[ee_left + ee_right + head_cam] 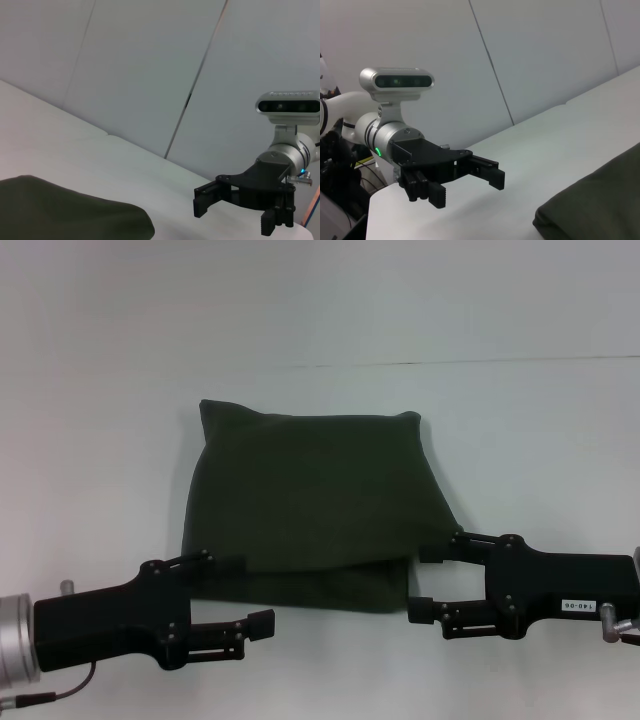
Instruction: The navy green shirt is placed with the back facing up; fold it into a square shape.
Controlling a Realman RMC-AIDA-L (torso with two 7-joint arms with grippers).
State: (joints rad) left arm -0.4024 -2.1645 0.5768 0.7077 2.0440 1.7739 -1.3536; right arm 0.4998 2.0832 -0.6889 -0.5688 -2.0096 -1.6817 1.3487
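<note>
- Head view: navy green shirt (310, 505) lying folded into a compact, roughly square bundle on the white table (520, 430), about midway between its left and right edges. Upper layer reaching from the far edge of the bundle almost to the near one; a strip of lower layer showing along the near edge. Plain cloth up, no lettering visible.
- Head view: left gripper (232, 593) at the bundle's near left corner, jaws spread, upper finger at the cloth edge, lower finger off the cloth; nothing pinched. Right gripper (431, 580) at the near right corner, jaws spread, fingertips just beside the cloth; contact not determinable.
- Left wrist view: rounded folded edge of the shirt (75, 215) low on the table; right gripper (235, 212) seen farther off, jaws apart, empty, clear of the cloth.
- Right wrist view: folded corner of the shirt (600, 200) resting on the table; left gripper (467, 186) opposite, jaws apart, holding nothing.
- Progress, as judged: folding essentially complete, both grippers released. Left to do, if anything: squaring the offset near edge and pulling the arms clear.
- Containers: none in view.
</note>
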